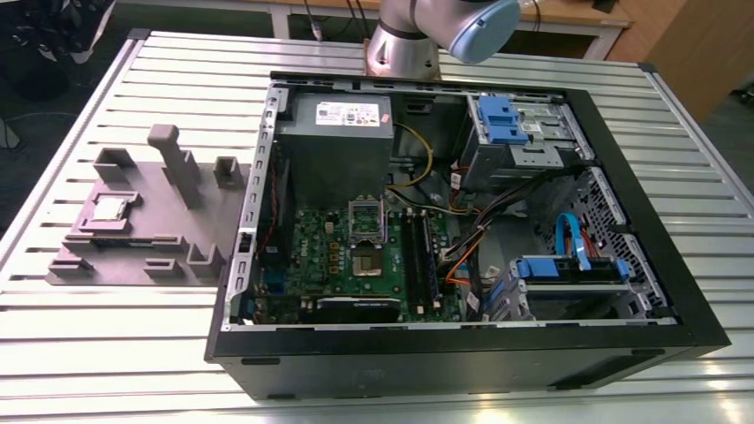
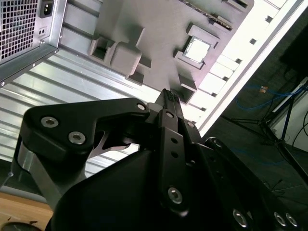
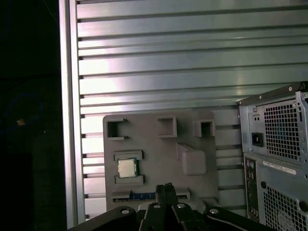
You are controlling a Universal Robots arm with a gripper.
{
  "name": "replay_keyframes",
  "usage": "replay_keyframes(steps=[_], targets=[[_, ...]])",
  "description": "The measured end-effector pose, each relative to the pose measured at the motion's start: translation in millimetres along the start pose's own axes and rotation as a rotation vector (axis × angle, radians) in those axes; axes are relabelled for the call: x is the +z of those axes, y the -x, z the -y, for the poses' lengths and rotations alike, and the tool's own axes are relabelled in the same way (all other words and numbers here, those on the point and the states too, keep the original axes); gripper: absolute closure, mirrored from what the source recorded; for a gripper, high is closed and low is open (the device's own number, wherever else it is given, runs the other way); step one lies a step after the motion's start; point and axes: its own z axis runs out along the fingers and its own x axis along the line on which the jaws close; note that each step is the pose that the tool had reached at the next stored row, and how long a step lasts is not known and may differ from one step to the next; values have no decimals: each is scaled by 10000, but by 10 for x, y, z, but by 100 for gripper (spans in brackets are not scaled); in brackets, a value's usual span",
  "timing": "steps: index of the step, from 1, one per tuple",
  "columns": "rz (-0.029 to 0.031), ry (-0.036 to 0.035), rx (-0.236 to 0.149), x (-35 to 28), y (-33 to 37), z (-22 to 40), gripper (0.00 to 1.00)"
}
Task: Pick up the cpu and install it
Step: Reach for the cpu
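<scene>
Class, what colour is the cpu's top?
Shiny silver; the cpu shows best in the first wrist view.

Open black computer case (image 1: 471,353) on slatted metal table (image 1: 118,336), grey tray (image 1: 118,261) beside it, green motherboard (image 1: 335,256) inside

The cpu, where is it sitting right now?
The cpu lies in a recess of the grey plastic tray on the slatted table, to the exterior view's left of the open computer case.

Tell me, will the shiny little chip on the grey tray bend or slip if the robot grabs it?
Probably no bending: the cpu looks like a flat, stiff, metal-topped square. Its shiny top may be slippery. It looks thin, so it is likely light, and raised blocks of the tray beside it should limit sliding.
</scene>
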Motion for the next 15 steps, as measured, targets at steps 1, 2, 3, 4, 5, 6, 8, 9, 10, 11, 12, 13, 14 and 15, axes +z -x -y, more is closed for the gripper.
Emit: replay_keyframes(steps=[1,2,3,4,5,6,8,9,10,11,12,13,14,15], targets=[[-1,2,-1,0,0,0,89],[-19,1,2,0,-2,0,89],[-22,3,2,0,-9,0,89],[-22,2,2,0,-11,1,89],[-22,2,2,1,-13,1,89],[-22,2,2,0,-15,1,89],[-23,2,2,0,-20,1,89],[-23,2,2,0,-23,2,89],[-22,2,2,1,-26,2,89],[-22,2,2,1,-30,2,89],[-22,2,2,0,-33,2,89],[-23,2,2,0,-37,3,89],[-22,2,2,1,-40,3,89],[-22,2,2,1,-43,3,89]])
